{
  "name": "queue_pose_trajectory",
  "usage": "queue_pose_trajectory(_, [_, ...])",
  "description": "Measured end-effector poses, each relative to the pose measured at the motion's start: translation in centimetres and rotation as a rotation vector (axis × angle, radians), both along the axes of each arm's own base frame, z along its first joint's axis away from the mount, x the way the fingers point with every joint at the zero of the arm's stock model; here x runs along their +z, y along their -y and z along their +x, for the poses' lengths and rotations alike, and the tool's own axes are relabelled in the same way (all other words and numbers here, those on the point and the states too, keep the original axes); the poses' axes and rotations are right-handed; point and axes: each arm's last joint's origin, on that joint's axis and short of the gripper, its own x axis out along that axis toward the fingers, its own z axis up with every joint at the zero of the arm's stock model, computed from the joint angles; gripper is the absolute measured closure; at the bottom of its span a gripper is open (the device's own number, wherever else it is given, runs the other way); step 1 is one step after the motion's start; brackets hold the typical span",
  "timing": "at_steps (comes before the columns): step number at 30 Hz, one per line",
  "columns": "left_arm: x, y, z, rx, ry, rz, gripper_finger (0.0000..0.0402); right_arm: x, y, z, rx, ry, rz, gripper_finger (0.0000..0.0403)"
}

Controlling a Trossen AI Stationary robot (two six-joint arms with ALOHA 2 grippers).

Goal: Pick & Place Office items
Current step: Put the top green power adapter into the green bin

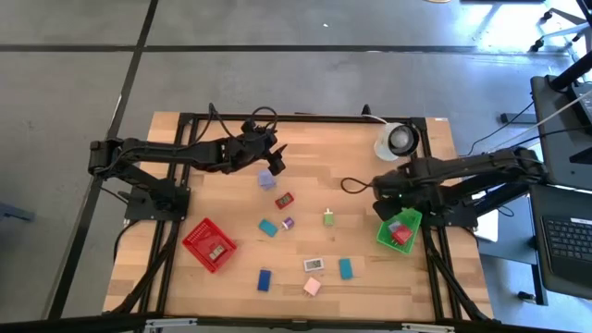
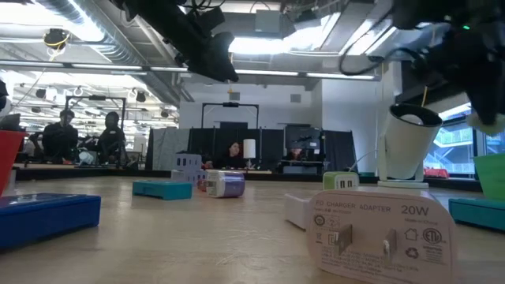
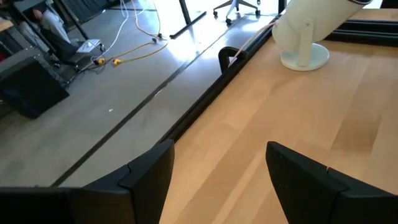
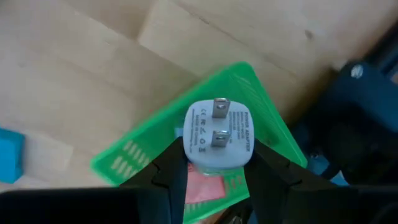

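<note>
Heads-up, your right gripper [image 4: 214, 163] is pinching that white charger [image 4: 219, 135] over the green basket [image 4: 261, 93], so letting go off-centre bounces it onto the tabletop [image 4: 74, 68].

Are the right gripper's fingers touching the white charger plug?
Touching. The right wrist view shows both fingers pressed against the sides of the white charger plug, above the green basket.

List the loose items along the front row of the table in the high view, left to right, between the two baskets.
Blue rectangular block → pink square block → white flat digital display → teal rectangular block, all lying between the red square basket and the green square basket.
</note>
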Motion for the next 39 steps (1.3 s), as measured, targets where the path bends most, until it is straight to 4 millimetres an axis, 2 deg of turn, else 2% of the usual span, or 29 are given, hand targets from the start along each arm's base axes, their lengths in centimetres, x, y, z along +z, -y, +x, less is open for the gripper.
queue_pose_trajectory(5, [0.0, 0.1, 0.0, 0.006, 0.021, -0.021, 0.0151, -2.5, -0.4, -1.5, -0.034, -0.034, 0.02, 0.0276])
queue_pose_trajectory(14, [0.1, 0.3, 0.1, 0.011, 0.053, -0.033, 0.0151, -2.5, -1.0, -0.9, -0.001, 0.022, -0.013, 0.0276])
queue_pose_trajectory(23, [0.3, 0.3, 0.2, 0.066, 0.175, -0.139, 0.0151, -2.5, -1.7, -1.0, -0.147, 0.026, -0.066, 0.0276])
queue_pose_trajectory(30, [0.2, 1.0, 0.5, 0.007, 0.216, -0.229, 0.0151, -3.5, -2.4, -0.4, -0.15, -0.038, -0.107, 0.0249])
queue_pose_trajectory(39, [0.3, 1.8, 0.7, -0.008, 0.236, -0.247, 0.0151, -4.7, -2.7, 0.2, -0.141, -0.095, -0.179, 0.0242])
